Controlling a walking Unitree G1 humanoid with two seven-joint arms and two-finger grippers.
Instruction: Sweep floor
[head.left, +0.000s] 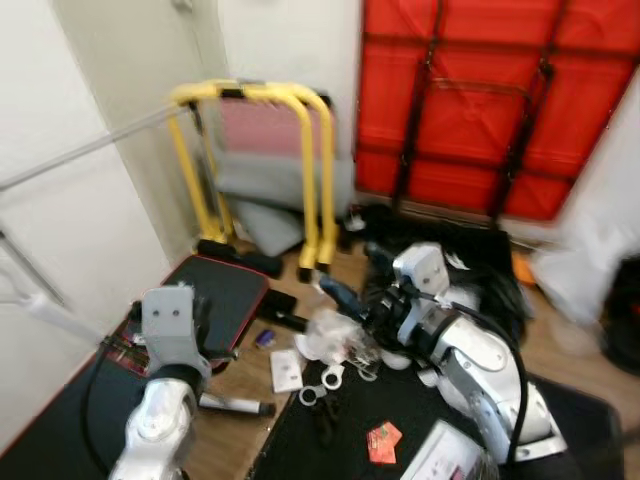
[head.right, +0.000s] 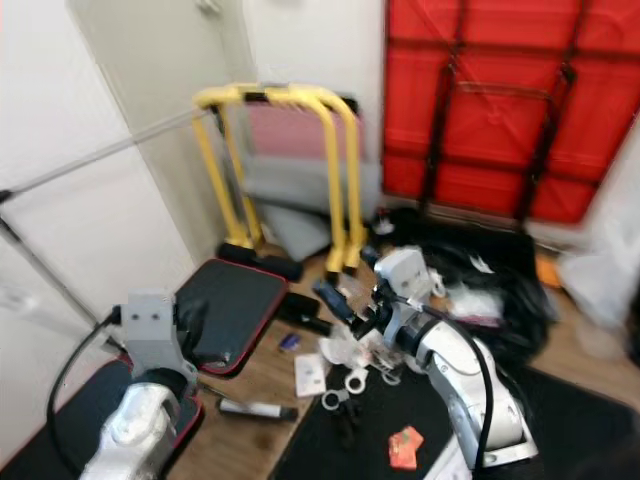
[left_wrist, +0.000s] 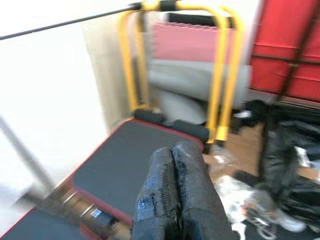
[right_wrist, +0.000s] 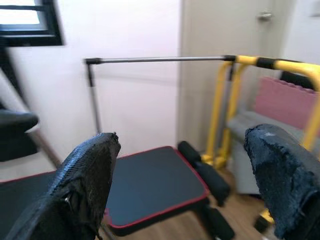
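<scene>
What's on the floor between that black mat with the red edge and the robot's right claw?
In the left eye view, between mat and right claw: a flat white square plate, a small blue object, wood floor.

Litter (head.left: 335, 350) right of mat (head.left: 215, 300)

Head pair looking forward and down from standing height onto a cluttered wooden floor (head.left: 235, 375), both eyes covering the same ground. Left wrist view close along pressed-together fingers (left_wrist: 177, 195), facing the yellow frame (left_wrist: 225, 75) and black mat (left_wrist: 127, 165). Right wrist view between spread fingers (right_wrist: 85, 175), facing that frame and mat too.
</scene>
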